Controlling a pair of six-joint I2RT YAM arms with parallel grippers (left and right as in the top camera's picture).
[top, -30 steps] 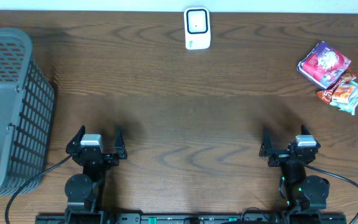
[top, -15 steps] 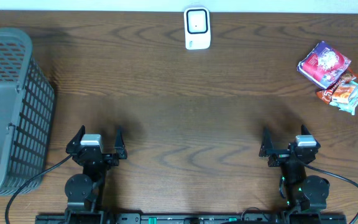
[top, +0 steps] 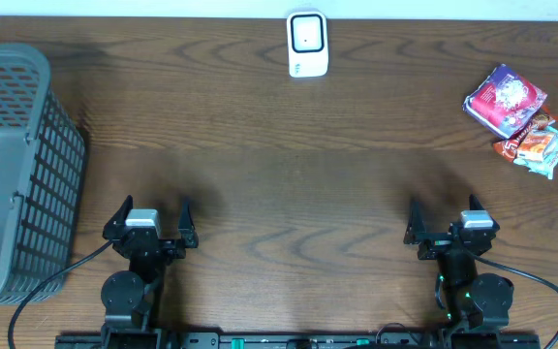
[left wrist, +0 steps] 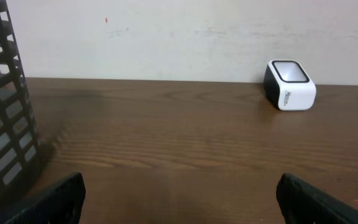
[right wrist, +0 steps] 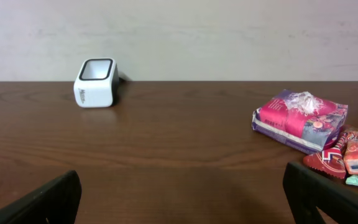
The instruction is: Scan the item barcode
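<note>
The dark wood-grain worktop (top: 289, 174) runs back to a pale wall. Nearest me, the left gripper (top: 153, 208) and right gripper (top: 443, 208) sit wide open, holding nothing. A grey basket (top: 17, 165) stands at the left. The snack packets (top: 507, 102) lie far right, touching and overlapping. A grab there could lift two or crumple the barcode. The white scanner (top: 307, 44) stands farthest back.

We look across a dark brown wooden table (top: 289, 165) with clear grain. At its far edge rises a plain off-white wall (right wrist: 229, 31), evenly lit.
</note>
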